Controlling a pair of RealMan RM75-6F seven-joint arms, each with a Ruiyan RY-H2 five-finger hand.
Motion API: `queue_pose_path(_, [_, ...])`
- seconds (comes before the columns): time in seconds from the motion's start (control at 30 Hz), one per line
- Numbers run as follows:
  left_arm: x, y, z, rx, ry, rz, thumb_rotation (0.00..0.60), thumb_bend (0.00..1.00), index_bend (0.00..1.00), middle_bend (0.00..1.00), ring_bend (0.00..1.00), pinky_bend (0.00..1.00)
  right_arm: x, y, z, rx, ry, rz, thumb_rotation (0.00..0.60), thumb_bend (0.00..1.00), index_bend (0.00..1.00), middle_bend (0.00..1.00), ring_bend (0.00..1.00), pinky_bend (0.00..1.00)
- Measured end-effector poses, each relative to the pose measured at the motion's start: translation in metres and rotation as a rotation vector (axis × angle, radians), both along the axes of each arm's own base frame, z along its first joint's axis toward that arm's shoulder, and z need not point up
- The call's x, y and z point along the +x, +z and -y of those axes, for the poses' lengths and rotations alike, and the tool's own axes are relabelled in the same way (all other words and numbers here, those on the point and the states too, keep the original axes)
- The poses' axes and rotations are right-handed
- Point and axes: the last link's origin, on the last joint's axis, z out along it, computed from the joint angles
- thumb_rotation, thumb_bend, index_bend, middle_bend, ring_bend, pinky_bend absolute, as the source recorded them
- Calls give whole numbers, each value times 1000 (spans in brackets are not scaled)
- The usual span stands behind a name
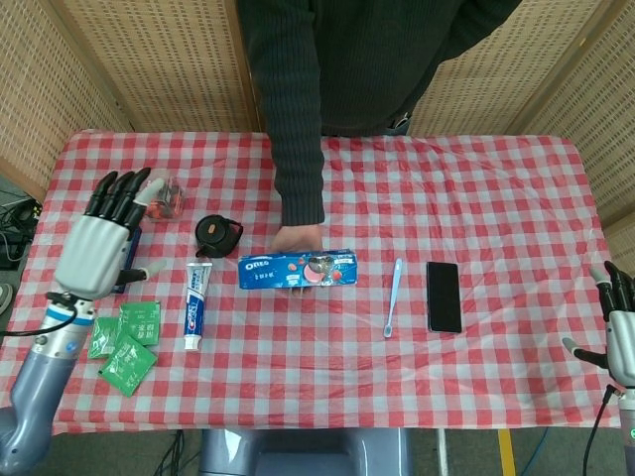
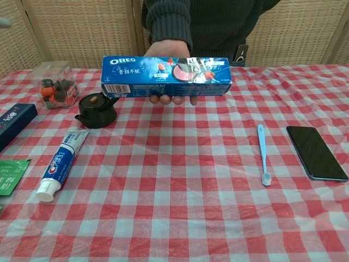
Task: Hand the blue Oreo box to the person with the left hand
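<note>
**Box resting in the person's hand**

We are seeing the blue Oreo box (image 1: 297, 269) lying level at the centre of the frame, held up over the worktop (image 1: 476, 198) by the person's hand (image 1: 296, 239) underneath it. Our left robot hand (image 1: 99, 243) is hovering at the left edge with fingers spread, holding nothing, well apart from the box. Our right robot hand (image 1: 619, 332) is sitting at the lower right corner, fingers apart and empty. A toothpaste tube (image 1: 193, 305) is lying left of the box.
</note>
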Motion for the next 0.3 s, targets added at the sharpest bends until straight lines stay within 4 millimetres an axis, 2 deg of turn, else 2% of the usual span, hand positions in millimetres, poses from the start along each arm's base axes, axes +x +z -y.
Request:
queue_pose_path(0.13, [-48,7,13,-14,51,16,600,0,0,0,0,0,2,-1,-1,5,10,4,600,0,57,0,0,0])
queue_pose_path(0.3, [-110,6,37,-51,118,4,600,0,0,0,0,0,4,0,-4,10,20,7,600,0,57,0,0,0])
